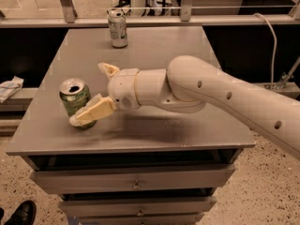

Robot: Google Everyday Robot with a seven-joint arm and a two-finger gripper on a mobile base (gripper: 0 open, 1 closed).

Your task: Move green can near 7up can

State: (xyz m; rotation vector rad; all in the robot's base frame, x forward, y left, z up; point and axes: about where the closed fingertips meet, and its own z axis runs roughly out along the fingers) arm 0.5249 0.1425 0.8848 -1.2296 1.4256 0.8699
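Observation:
The green can [73, 99] stands on the front left of the grey table [154, 50], its opened silver top showing. The 7up can [117, 28] stands at the table's far edge, well behind the green can. My gripper [89, 93] reaches in from the right at the green can and is open. Its near finger [93, 113] lies across the can's lower front. Its far finger [108, 70] is behind and to the right of the can, apart from it. The can's lower part is hidden by the near finger.
The table has drawers [136, 179] below its front edge. A rail [154, 20] runs behind the table. A white crumpled object [9, 87] lies on a low ledge at the left. A cable [273, 41] hangs at the right. A black shoe [21, 213] is on the floor.

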